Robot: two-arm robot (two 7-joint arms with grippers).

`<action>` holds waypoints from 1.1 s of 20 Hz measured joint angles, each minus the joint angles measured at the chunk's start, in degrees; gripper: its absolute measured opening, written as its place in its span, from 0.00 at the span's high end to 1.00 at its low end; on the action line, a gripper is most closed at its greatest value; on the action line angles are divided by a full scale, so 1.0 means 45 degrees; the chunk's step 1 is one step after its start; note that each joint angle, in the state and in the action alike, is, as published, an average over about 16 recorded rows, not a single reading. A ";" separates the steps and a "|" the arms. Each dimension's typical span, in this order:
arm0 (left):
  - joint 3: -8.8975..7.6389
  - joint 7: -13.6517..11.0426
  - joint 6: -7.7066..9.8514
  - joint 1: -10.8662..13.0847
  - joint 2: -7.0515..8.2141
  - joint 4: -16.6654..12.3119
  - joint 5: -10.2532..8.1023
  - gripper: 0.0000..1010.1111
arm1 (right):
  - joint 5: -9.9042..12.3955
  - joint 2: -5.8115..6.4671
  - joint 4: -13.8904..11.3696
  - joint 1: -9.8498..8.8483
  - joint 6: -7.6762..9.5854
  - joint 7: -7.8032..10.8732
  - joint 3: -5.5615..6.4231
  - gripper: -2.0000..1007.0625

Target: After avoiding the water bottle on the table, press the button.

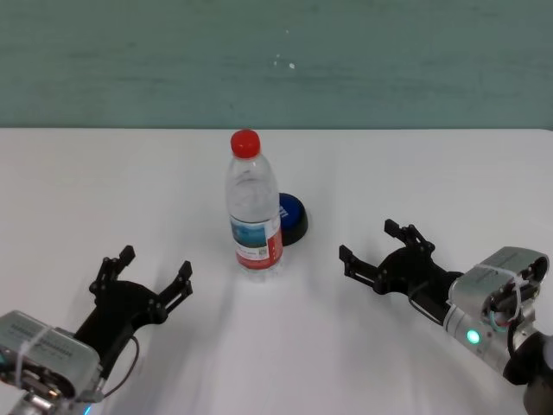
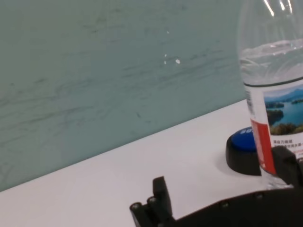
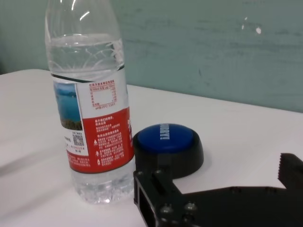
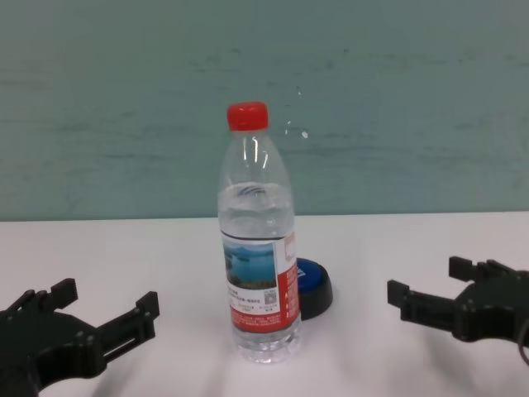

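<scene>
you're at the opening step here — nothing pressed yet, both arms low on the table (image 1: 86, 173) and the route to the target not yet taken. the water bottle (image 1: 253, 207) stands upright near the middle of the head view, red cap on, and the button (image 1: 292, 218) sits just behind it, toward two o'clock from the bottle's base. in the right wrist view the two look close to touching, though you can't quite tell whether there's a sliver of white between them.

your right gripper (image 1: 376, 251) sits at about four o'clock from the bottle, fingers spread wide and holding nothing, aimed across toward the bottle and button. your left gripper (image 1: 147, 272) is parked at about eight o'clock, well apart from everything, its fingers also spread and empty.

the right arm looks like the one to use — the button is on its side of the bottle, and from its wrist camera the blue dome shows clear beside the label, unblocked. judging from that, the next move calls for lifting the right gripper and carrying it left and a little forward toward ten o'clock, staying on the three o'clock side of the bottle, then coming down onto the dome from above. the squeeze is the bottle's shoulder: a tall, light bottle like that would likely tip with a nudge, so swing wide and descend only once you're over the blue top.
</scene>
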 joint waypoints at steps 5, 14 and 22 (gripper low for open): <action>0.0000 0.0000 0.0000 0.0000 0.0000 0.0000 0.0000 0.01 | -0.0265 -0.0099 0.0201 0.0020 -0.0327 0.0069 0.0020 0.00; 0.0000 0.0000 0.0000 0.0000 0.0000 0.0000 0.0000 0.01 | -0.0892 -0.0521 0.0543 0.0006 -0.1089 -0.0149 0.0103 0.00; 0.0000 0.0000 0.0000 0.0000 0.0000 0.0000 0.0000 0.01 | -0.1345 -0.0921 0.0864 0.0063 -0.1485 -0.0192 0.0110 0.00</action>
